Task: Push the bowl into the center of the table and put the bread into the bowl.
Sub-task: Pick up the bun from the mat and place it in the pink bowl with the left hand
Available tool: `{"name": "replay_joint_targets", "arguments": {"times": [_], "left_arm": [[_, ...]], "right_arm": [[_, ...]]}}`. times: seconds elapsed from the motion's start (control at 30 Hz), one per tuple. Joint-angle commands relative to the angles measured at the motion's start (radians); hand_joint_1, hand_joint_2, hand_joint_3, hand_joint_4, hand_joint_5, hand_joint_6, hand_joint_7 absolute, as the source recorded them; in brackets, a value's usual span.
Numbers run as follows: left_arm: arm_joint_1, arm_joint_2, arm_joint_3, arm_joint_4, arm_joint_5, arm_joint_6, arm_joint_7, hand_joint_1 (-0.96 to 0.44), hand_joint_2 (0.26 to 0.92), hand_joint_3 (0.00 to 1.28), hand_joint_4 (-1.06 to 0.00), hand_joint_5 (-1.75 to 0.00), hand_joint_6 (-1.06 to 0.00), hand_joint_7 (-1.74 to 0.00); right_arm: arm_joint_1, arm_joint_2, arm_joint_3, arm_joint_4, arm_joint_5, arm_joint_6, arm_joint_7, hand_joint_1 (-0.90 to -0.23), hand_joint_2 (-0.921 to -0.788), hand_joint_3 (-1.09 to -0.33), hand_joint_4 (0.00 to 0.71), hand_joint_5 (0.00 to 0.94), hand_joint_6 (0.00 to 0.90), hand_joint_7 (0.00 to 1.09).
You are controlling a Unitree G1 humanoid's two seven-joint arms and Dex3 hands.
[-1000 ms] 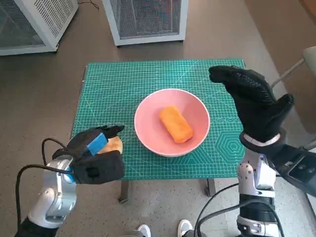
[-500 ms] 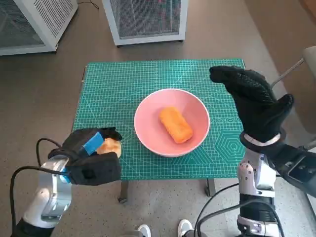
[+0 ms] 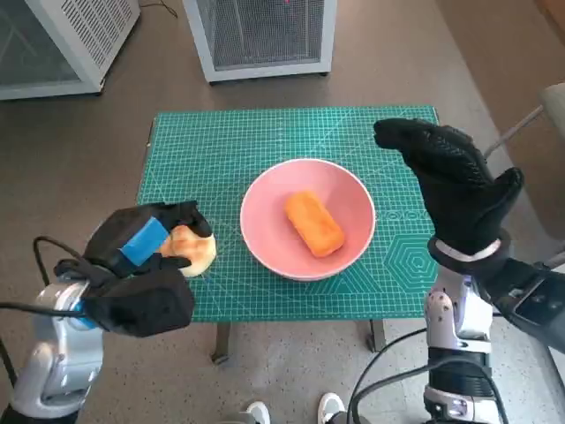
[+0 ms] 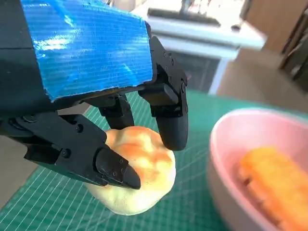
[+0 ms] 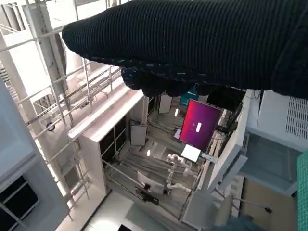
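A pink bowl [image 3: 265, 234] sits near the middle of the green mat [image 3: 212, 150] with an orange loaf of bread [image 3: 314, 222] lying in it. The bowl's rim [image 4: 216, 159] and the orange bread [image 4: 269, 178] also show in the left wrist view. A pale round bun [image 3: 191, 249] is at the mat's front left corner. My left hand [image 3: 139, 272] grips it, and the left wrist view shows black fingers [image 4: 171, 120] and the thumb pressed on the bun [image 4: 139, 175]. My right hand [image 3: 455, 181] hangs above the table's right edge, fingers spread, holding nothing; its glove [image 5: 192, 48] spans the right wrist view.
Two white mesh-fronted cabinets [image 3: 260, 35] [image 3: 62, 44] stand on the floor behind the table. A person's white shoes [image 3: 291, 411] show below the table's front edge. A grey object [image 3: 552, 97] is at the far right.
My left hand has pulled back to the left and come closer to the camera, and the bun has gone with it and shows more. The right hand and the bowl are unchanged.
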Motion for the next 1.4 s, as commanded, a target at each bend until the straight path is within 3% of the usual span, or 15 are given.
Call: {"name": "replay_joint_targets", "arguments": {"times": [0.03,0.33,0.63,1.0,1.4], "left_arm": [[-0.037,0.017,0.035,-0.05,-0.013,-0.011,-0.008,0.0,0.92,0.03,-0.77,-1.07,-0.63,-1.16],[-0.116,0.014,0.054,-0.082,-0.018,-0.034,-0.004,0.0,0.919,0.02,-0.77,-1.07,-0.65,-1.15],[-0.263,-0.067,-0.067,-0.09,0.04,-0.048,0.013,0.0,0.919,0.01,-0.79,-1.07,-0.66,-1.12],[-0.425,-0.158,-0.187,0.075,0.022,-0.136,0.002,0.0,0.918,0.01,-0.79,-1.07,-0.66,-1.11],[-0.476,-0.232,-0.251,0.248,0.022,-0.227,0.018,0.0,0.92,0.04,-0.77,-1.13,-0.62,-1.12]], "right_arm": [[0.024,-0.003,-0.001,0.013,-0.007,0.004,0.006,-0.546,-0.921,-0.504,0.447,0.004,0.102,0.59],[0.022,-0.004,-0.003,0.016,-0.001,0.006,0.011,-0.551,-0.921,-0.503,0.45,0.005,0.103,0.59],[0.019,0.001,-0.002,0.024,0.001,0.002,0.016,-0.552,-0.921,-0.5,0.452,0.006,0.104,0.59],[0.025,0.001,0.0,0.014,-0.002,-0.001,0.015,-0.551,-0.921,-0.5,0.456,0.007,0.107,0.58],[0.028,-0.002,-0.001,0.008,-0.003,-0.006,0.012,-0.547,-0.921,-0.498,0.465,0.01,0.112,0.58]]}}
